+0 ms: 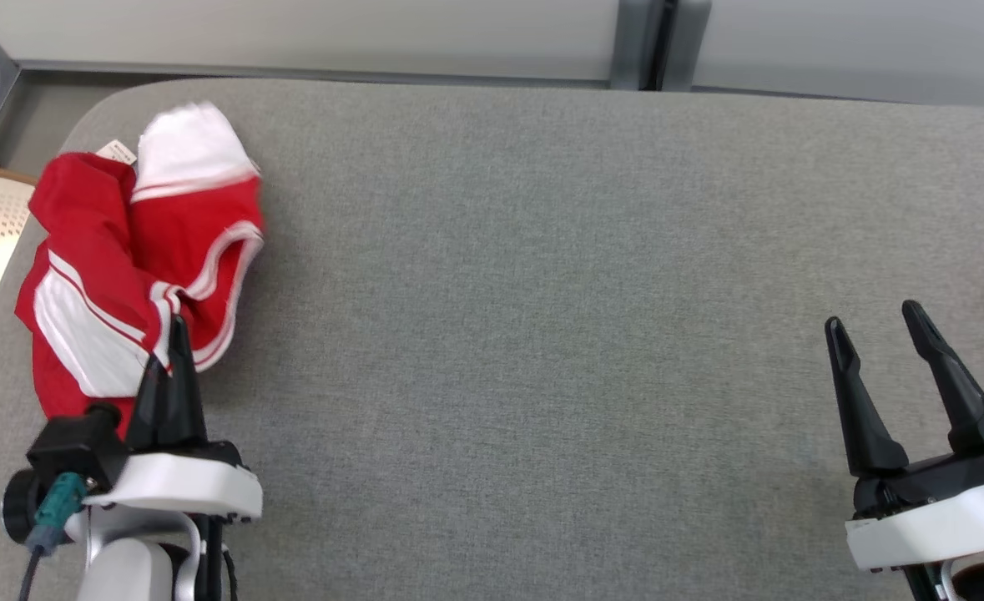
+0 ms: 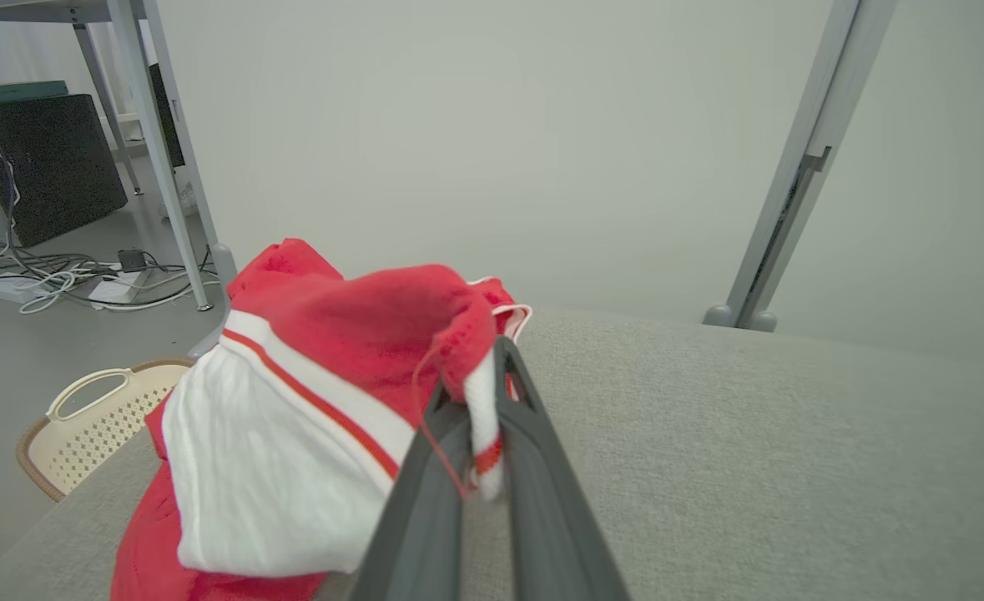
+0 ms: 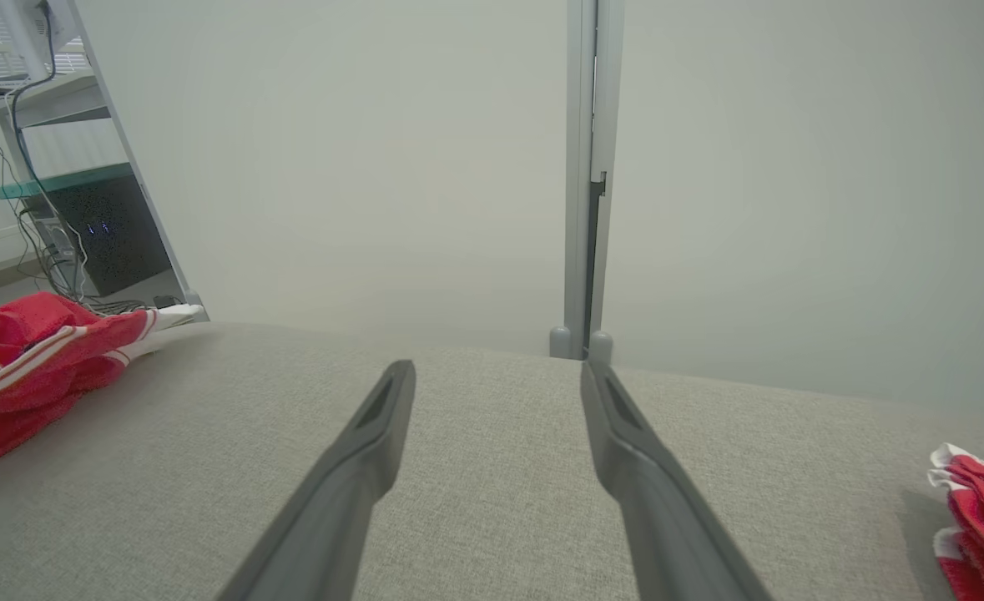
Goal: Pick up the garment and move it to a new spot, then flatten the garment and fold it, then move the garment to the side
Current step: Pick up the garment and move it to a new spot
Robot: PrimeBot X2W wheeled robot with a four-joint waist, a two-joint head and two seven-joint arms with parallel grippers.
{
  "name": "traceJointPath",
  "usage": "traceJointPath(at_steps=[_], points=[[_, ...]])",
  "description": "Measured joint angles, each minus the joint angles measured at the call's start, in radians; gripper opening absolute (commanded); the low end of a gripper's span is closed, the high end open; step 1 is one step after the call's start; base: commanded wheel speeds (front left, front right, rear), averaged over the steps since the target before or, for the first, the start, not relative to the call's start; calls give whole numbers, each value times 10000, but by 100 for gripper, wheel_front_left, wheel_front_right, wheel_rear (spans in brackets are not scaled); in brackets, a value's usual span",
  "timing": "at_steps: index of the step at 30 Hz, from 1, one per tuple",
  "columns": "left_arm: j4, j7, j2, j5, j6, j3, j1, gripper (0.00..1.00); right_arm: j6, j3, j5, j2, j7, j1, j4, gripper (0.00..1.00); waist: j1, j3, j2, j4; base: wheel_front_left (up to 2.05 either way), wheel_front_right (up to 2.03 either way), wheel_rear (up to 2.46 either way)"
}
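**Progress.** Opening step only. The garment [image 1: 124, 275], red with white panels, sits crumpled in a heap at the left end of the table [image 1: 542, 334], toward the far corner. It is gripped, but most of it appears to rest on the table, so I judge the pick-up not yet complete. Moving it to a new spot, flattening, folding and setting aside are all outstanding.

**Left tool** [image 1: 172, 342]. Over the table's left end, fingers pointing toward the far edge. They are brought together and clamped on a white-trimmed hem of the garment.

**Right tool** [image 1: 870, 315]. Low over the table's right end, fingers apart, holding nothing.

**Note.** A second red cloth [image 3: 980, 517] lies at the table's right end, untouched.
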Motion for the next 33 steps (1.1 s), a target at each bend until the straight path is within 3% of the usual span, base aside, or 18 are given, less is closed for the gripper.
traceJointPath(at_steps=[9, 13, 20, 33], points=[[-2188, 1193, -198, 113, 125, -1352, 1506, 0, 0, 128, 104, 349, -113, 400, 153, 100, 0, -844, 0, -894, 0, 0, 0], [-2667, 1628, -198, 221, -173, -2027, 1474, 0, 0, 144, 150, 433, -157, 420, 130, 100, 1, -946, 0, -1478, 0, 0, 0], [-2429, 2017, -247, 339, -832, -3804, -5, 0, 0, 142, 263, 639, -405, 275, 130, 100, 0, -616, 0, -2737, 0, 0, 0], [-1638, 2165, -314, -320, -1030, -6909, -2803, 0, 0, 410, 702, 1083, -1381, -141, 1074, 100, 1, 1150, 0, -5192, 0, 0, 0]])
